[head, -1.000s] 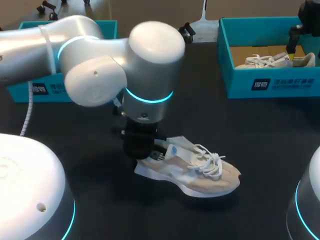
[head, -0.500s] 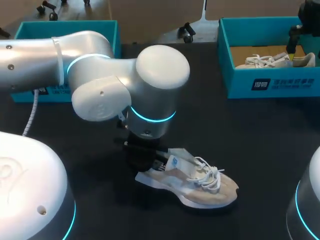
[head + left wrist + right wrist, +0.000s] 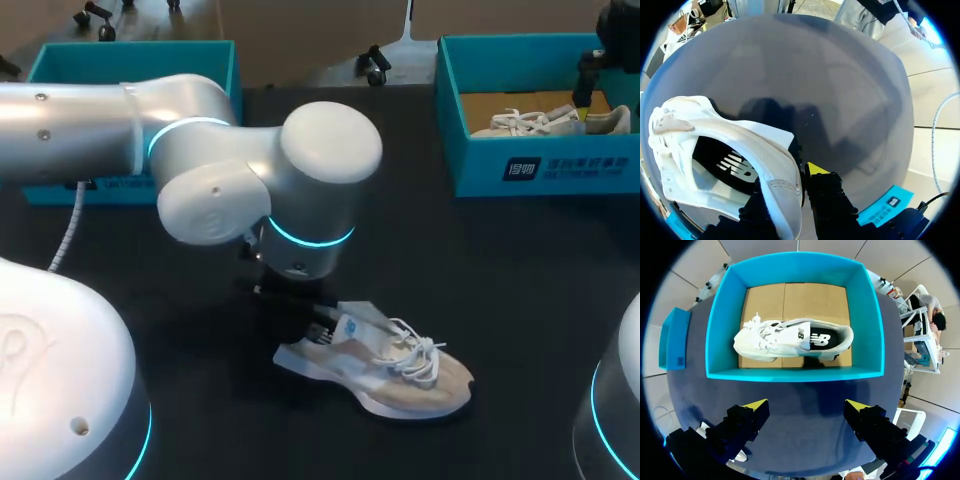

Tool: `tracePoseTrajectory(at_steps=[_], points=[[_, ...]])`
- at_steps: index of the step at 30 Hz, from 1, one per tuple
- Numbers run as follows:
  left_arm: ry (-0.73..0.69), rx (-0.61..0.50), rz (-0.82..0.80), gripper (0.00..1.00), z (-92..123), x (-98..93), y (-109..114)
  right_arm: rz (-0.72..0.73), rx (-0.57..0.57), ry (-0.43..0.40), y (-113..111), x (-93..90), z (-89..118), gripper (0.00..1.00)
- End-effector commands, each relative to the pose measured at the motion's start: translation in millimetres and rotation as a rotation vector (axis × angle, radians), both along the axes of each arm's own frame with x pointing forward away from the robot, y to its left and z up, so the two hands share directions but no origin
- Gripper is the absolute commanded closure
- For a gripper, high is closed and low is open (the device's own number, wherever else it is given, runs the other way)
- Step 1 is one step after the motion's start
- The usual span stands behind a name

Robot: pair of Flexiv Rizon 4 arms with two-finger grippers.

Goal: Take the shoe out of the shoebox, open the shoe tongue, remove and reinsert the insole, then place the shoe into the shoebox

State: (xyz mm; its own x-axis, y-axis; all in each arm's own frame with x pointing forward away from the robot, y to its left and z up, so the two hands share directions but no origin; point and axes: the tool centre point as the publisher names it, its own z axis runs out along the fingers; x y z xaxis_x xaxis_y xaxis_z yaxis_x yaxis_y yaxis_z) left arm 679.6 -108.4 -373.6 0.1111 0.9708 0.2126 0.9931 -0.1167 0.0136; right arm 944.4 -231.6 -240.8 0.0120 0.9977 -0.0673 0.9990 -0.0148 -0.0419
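Shoe lowered — left hand clamps its heel edge

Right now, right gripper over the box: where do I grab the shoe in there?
Probably the heel collar, from straight above. The shoe sits sole-down with its opening facing up, so one finger can go inside and one outside. The shoebox walls block side approaches. The right gripper hangs open above it.
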Motion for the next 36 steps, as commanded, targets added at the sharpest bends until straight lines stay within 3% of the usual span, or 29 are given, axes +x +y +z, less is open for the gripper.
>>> tracePoseTrajectory(at_steps=[1, 15, 16, 17, 20, 21, 22, 29, 36], points=[[0.007, -0.006, -0.004, 1.0, -3, 3.0, -7, 0.0, -0.001, -0.002, 0, -1.4, 0, 0.0], [-0.001, -0.013, -0.011, 1.0, -7, 0.3, -11, 0.0, -0.001, -0.002, 0, -1.4, 0, 0.0], [0.001, -0.012, -0.006, 0.93, -8, 0.1, -10, 0.0, -0.001, -0.002, 0, -1.4, 0, 0.0], [0.002, -0.012, -0.004, 0.64, -8, -0.1, -10, 0.0, -0.001, -0.002, 0, -1.4, 0, 0.0], [-0.003, -0.007, -0.003, 0.43, -8, -1.5, -9, 0.0, -0.001, -0.002, 0, -1.4, 0, 0.0], [-0.007, -0.005, -0.001, 0.16, -7, -1.7, -9, 0.0, -0.001, -0.002, 0, -1.4, 0, 0.0], [-0.008, -0.004, -0.001, 0.0, -7, -1.8, -8, 0.0, -0.001, -0.002, 0, -1.4, 0, 0.0], [-0.022, -0.037, 0.009, 0.0, 6, -3.8, -7, 0.0, -0.001, -0.002, 0, -1.4, 0, 0.0], [-0.062, -0.138, 0.051, 0.0, 48, -8.0, -14, 0.0, -0.001, -0.002, 0, -1.4, 0, 0.0]])
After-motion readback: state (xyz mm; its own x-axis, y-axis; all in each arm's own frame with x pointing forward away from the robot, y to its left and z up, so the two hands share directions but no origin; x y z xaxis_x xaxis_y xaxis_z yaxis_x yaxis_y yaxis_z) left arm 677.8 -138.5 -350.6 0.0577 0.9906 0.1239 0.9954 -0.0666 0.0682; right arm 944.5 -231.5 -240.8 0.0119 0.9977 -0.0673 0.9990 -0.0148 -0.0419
